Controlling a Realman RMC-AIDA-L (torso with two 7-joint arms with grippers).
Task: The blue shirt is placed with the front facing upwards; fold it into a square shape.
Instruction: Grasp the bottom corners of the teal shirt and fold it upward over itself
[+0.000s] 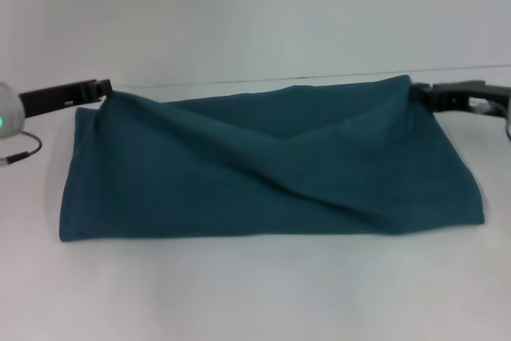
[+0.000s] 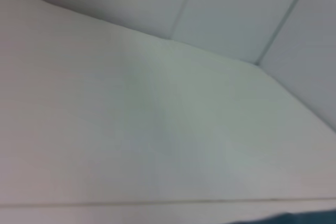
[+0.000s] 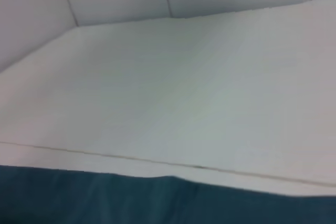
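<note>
The blue shirt lies on the white table as a wide rectangle, doubled over, with diagonal creases across its top layer. No lettering or neckline shows. My left gripper is at the shirt's far left corner and my right gripper at its far right corner. Each is shut on a raised fabric corner held slightly above the table. A strip of the shirt shows in the right wrist view, and a sliver in the left wrist view.
A thin cable hangs from my left arm, to the left of the shirt. A seam runs just behind the shirt, with more flat white surface beyond.
</note>
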